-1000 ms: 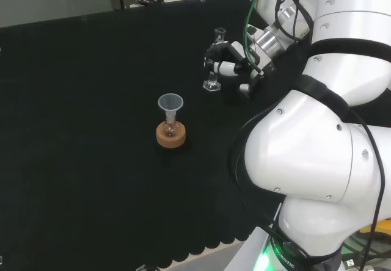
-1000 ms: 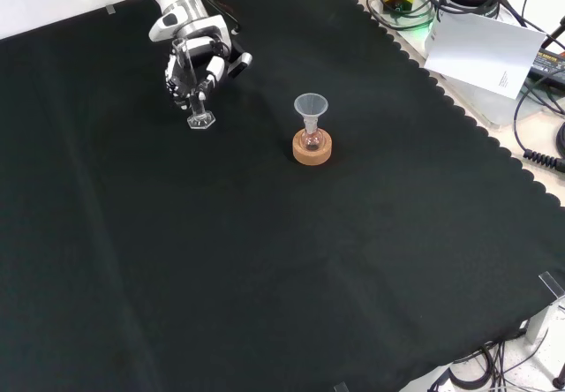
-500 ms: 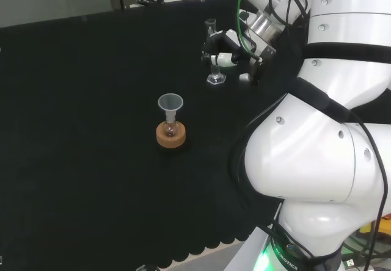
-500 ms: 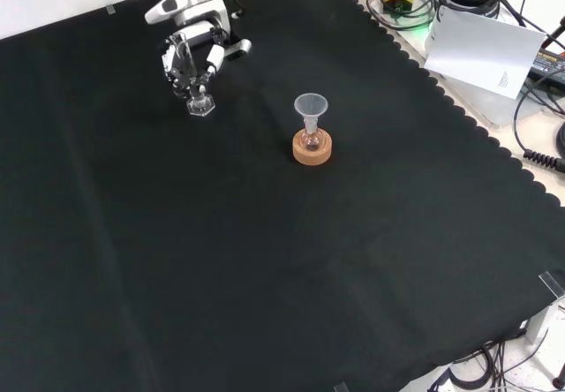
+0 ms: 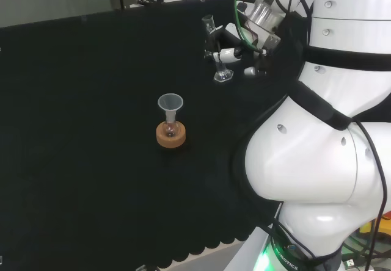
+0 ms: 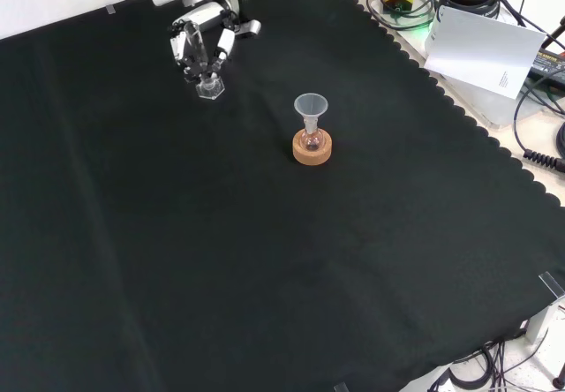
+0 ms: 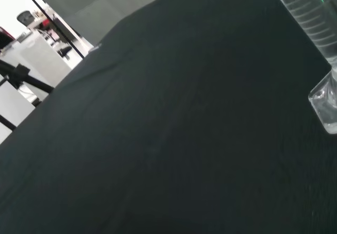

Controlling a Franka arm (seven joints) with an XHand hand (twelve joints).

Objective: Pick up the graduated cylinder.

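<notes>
**Cylinder gripped above the cloth's far side**

Where the hand (image 5: pixel 235 45) curls round it, I see the graduated cylinder (image 5: pixel 217 48) held by its clear tube, leaning slightly, with its hexagonal foot (image 5: pixel 223 77) lowest. In the front view the cylinder (image 6: pixel 205 61) sits at the upper left, fingers (image 6: pixel 226 41) wrapped on both sides of the tube and the foot (image 6: pixel 210 87) hanging clear beneath them; it is off the black cloth (image 6: pixel 265 260). My wrist camera catches the ribbed tube and foot of the cylinder (image 7: pixel 316 44) close up. Well apart from it, nearer the middle of the cloth, a small flask (image 6: pixel 310 132) with a funnel (image 6: pixel 311 105) in its neck stands on a cork ring (image 6: pixel 312 149).
</notes>
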